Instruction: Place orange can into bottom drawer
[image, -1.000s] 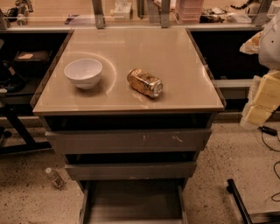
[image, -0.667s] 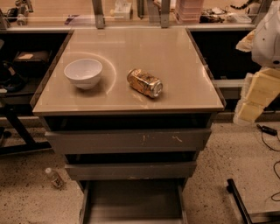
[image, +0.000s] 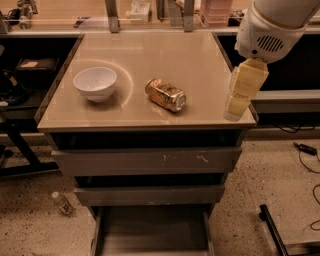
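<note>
The orange can lies on its side near the middle of the tan cabinet top, silver end toward the front right. The bottom drawer is pulled out at the foot of the cabinet, its flat grey floor bare. My gripper hangs from the white arm at the cabinet top's right edge, to the right of the can and apart from it. It holds nothing that I can see.
A white bowl stands on the top, left of the can. Two wider grey drawers with scratched fronts sit above the bottom one. A small clear bottle lies on the speckled floor at left. Cables lie at right.
The arm and gripper have moved left, from off the right edge to the cabinet top's right edge. The can, bowl and drawers have not moved.
</note>
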